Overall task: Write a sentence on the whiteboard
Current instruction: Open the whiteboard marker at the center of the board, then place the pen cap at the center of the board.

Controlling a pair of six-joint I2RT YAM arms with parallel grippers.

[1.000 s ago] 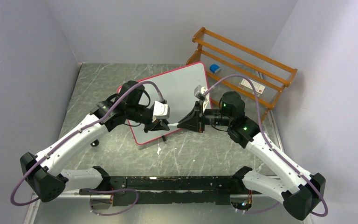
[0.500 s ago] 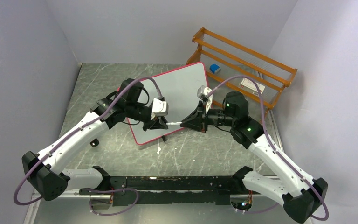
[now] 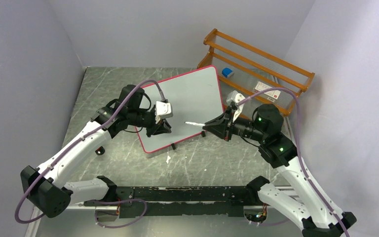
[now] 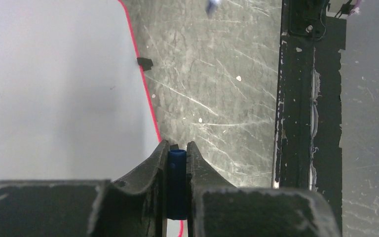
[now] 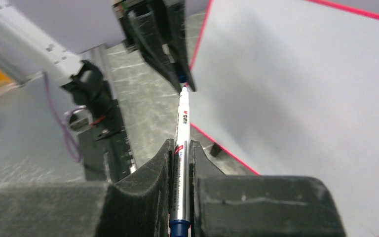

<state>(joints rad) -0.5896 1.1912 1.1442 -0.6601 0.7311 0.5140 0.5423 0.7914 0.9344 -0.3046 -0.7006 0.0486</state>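
Over near edge of whiteboard (image 3: 192,94), right gripper (image 5: 180,144) clamped on marker (image 5: 183,116), left gripper (image 4: 177,148) pinching cap (image 4: 176,173)

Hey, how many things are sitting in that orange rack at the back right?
2: a small blue object near the orange rack's left end, and a white item with red marking about midway along. More may be hidden behind the rails.
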